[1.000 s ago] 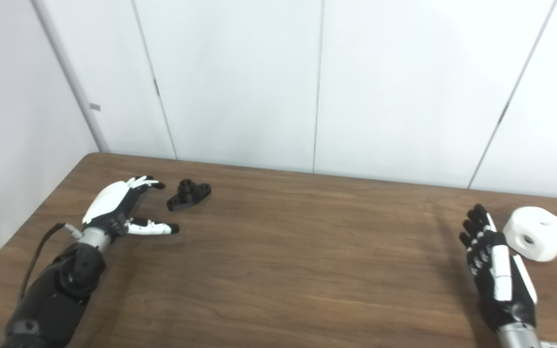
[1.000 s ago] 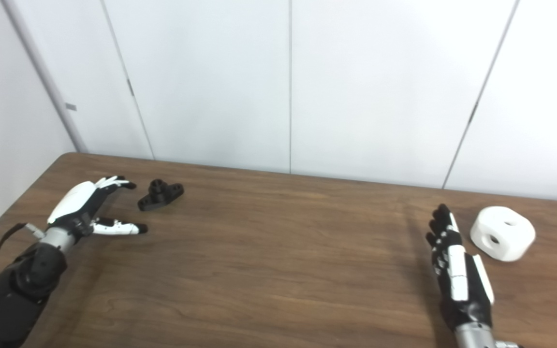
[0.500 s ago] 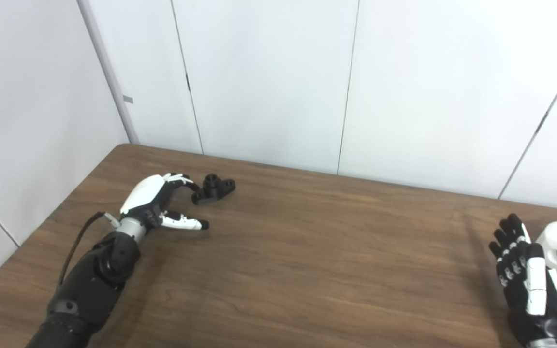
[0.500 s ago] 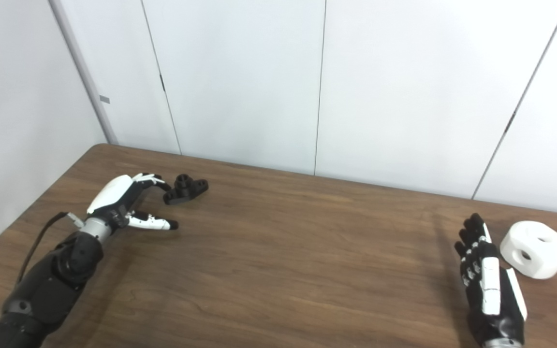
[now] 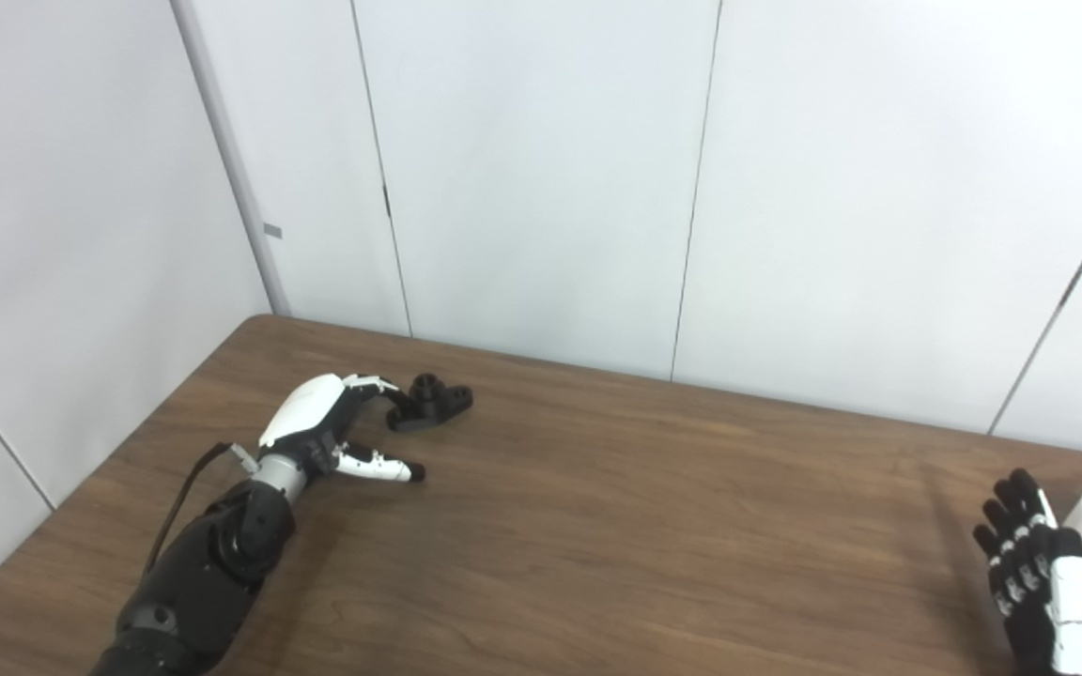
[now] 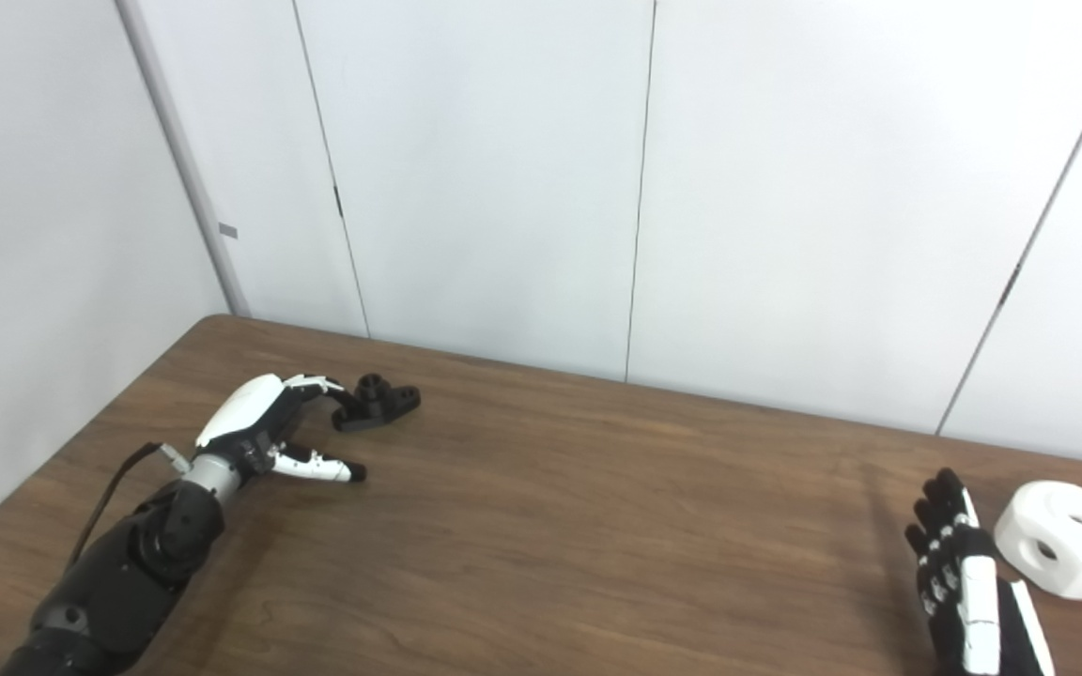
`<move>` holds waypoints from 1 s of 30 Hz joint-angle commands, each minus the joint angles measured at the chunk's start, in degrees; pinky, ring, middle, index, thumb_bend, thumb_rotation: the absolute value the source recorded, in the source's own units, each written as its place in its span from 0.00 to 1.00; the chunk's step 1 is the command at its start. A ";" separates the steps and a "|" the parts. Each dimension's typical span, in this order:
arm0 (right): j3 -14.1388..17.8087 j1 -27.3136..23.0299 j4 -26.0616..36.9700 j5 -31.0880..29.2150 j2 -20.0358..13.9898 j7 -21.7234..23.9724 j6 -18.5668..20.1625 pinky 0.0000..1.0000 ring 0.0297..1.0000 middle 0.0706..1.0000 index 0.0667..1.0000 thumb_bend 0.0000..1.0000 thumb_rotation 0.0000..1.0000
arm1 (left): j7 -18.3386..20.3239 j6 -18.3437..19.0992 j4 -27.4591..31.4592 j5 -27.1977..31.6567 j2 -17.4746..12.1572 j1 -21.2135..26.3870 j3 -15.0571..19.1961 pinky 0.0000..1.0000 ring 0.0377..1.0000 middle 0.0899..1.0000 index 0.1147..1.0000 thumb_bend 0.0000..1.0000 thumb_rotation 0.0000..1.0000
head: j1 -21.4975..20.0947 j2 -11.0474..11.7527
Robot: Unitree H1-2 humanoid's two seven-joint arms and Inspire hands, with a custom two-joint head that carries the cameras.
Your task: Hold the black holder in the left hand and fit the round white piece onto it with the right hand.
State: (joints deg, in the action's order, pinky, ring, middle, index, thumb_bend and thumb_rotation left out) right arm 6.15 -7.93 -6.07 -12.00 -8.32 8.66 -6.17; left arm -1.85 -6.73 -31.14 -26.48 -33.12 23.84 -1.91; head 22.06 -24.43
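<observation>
The black holder [image 5: 430, 404] lies flat on the brown table [image 5: 597, 526] near its far left corner, its round boss pointing up. My left hand [image 5: 330, 430] is open beside it, fingers curled over the holder's left end and touching or nearly touching it, thumb stretched out to the right. At the right edge rests the round white piece [image 6: 1065, 537], a thick disc with holes. My right hand [image 6: 971, 590] is open just left of it, fingers straight and pointing away, not touching it.
White wall panels [image 5: 541, 188] stand right behind the table's far edge. The table's left edge runs diagonally past my left forearm [image 5: 212, 573]. Bare wood lies between the two hands.
The camera has turned left and tilted, shifting the scene right and down. My left hand has reached forward from beside the holder until its fingertips meet it. The right hand holds its place by the white piece.
</observation>
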 commanded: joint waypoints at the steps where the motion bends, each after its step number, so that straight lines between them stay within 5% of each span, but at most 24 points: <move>1: 0.44 1.48 -0.43 -0.71 0.48 -0.26 0.01 1.00 1.00 1.00 1.00 0.43 1.00 | -2.37 -1.30 0.10 1.11 -1.50 3.08 1.39 0.97 0.94 0.87 0.71 1.00 0.30 | 0.02 -0.08; 13: 0.96 0.96 -0.87 -1.54 0.16 0.03 0.48 1.00 1.00 1.00 1.00 0.41 1.00 | -7.06 -3.46 -0.66 2.65 -0.67 2.84 3.42 0.80 0.80 0.73 0.49 1.00 0.17 | 1.32 0.55; 17: 0.97 1.00 -0.73 -1.07 0.05 -0.25 0.94 1.00 1.00 1.00 1.00 0.42 1.00 | -8.23 -3.42 -0.73 2.24 -0.62 2.57 3.57 0.77 0.78 0.72 0.62 1.00 0.17 | 1.58 0.58; 22: 0.94 0.98 -0.80 -1.03 -0.05 -0.08 0.28 1.00 1.00 1.00 1.00 0.42 1.00 | -7.41 -2.67 -0.75 1.35 -1.39 2.80 2.69 0.75 0.83 0.85 0.83 0.99 0.22 | 1.91 0.44; 27: 0.93 1.08 -0.15 -1.36 0.17 -0.03 0.50 1.00 1.00 1.00 1.00 0.42 1.00 | -4.94 0.68 -0.20 -0.92 -2.78 3.22 0.54 0.95 0.96 0.96 0.91 1.00 0.32 | 2.13 0.36; 30: 0.91 1.17 0.00 -1.79 0.02 0.33 0.87 1.00 1.00 1.00 1.00 0.41 1.00 | -4.66 1.89 0.19 -2.51 -3.27 3.37 -0.65 0.98 0.98 0.97 0.92 1.00 0.32 | 2.28 0.28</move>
State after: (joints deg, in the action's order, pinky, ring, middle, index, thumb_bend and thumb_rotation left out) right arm 6.74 -7.93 -5.94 -12.99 -8.30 8.57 -4.80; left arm -5.81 -4.93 -33.03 -28.06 -33.72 24.66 -2.70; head 24.26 -24.08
